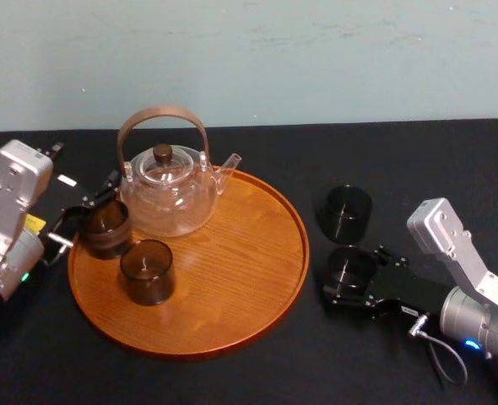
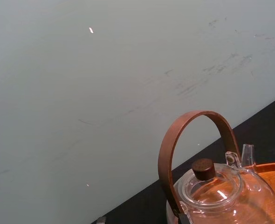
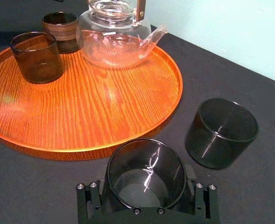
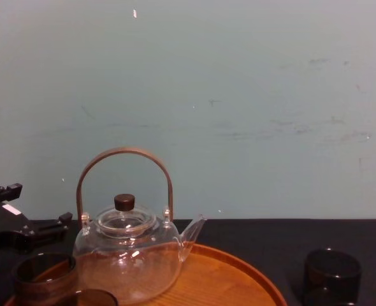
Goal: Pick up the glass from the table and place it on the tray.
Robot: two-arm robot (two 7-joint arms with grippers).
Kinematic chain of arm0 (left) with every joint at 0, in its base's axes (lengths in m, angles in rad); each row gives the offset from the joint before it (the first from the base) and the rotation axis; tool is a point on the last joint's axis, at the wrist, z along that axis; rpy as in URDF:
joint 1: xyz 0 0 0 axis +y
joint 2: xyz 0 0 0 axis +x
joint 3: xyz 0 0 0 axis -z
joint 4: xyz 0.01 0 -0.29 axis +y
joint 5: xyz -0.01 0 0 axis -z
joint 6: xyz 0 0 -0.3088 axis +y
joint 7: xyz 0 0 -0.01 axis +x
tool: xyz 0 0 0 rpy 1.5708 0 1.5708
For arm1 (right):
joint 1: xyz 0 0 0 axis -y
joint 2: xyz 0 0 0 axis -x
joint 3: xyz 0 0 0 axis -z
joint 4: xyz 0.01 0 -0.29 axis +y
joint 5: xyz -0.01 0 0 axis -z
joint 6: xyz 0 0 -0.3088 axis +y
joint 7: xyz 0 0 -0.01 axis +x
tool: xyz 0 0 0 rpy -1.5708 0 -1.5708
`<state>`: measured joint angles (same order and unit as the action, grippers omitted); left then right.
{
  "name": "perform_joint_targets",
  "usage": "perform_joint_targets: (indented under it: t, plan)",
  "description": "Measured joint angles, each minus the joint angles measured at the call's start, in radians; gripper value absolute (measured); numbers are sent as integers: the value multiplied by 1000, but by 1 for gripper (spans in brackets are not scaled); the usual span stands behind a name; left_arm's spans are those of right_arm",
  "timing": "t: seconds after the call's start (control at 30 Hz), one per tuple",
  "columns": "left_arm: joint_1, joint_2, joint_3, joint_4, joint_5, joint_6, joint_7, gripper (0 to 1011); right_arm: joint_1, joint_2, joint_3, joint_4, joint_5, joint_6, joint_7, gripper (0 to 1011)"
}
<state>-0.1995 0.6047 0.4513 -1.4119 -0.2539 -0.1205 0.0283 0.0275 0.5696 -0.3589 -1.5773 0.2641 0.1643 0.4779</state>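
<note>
Head view looks down, chest view level; both share the tray (image 1: 249, 270).

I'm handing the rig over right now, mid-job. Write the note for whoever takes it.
Right claw: open around near glass, which stands on the table right of the tray.
Left claw: at the tray's left edge, beside rim glass.
Done: rim glass and front glass are on the tray with the teapot.
Left: move near glass onto the tray; far glass waits on the table.
</note>
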Motion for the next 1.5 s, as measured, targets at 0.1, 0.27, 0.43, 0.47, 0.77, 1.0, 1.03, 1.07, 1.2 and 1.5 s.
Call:
perform_joint_targets:
  t: [0.1,0.27,0.43,0.47,0.77,1.0,1.03,1.07,1.2,1.5]
  plan:
    - [0,0,0,0,0,0,0,1001,8,-3,-7,6,0,0,2,1004]
    - [0,0,0,0,0,0,0,1001,16,-6,-14,12,-2,1,1,1004]
    - [0,0,0,0,0,0,0,1001,15,-6,-13,11,-2,1,1,1004]
    - [0,0,0,0,0,0,0,1001,14,-6,-13,11,-2,1,1,1004]
    - [0,0,0,0,0,0,0,1001,13,-5,-11,10,-2,1,0,913]
    - [0,0,0,0,0,0,0,1001,12,-5,-10,9,-1,1,0,907]
    - [0,0,0,0,0,0,0,1001,12,-4,-10,9,-1,1,0,907]
    - [0,0,0,0,0,0,0,1001,12,-4,-10,9,-1,1,0,907]
    - [0,0,0,0,0,0,0,1001,12,-4,-10,9,-1,1,0,907]
    - [0,0,0,0,0,0,0,1001,5,9,-5,-10,18,-5,8,907]
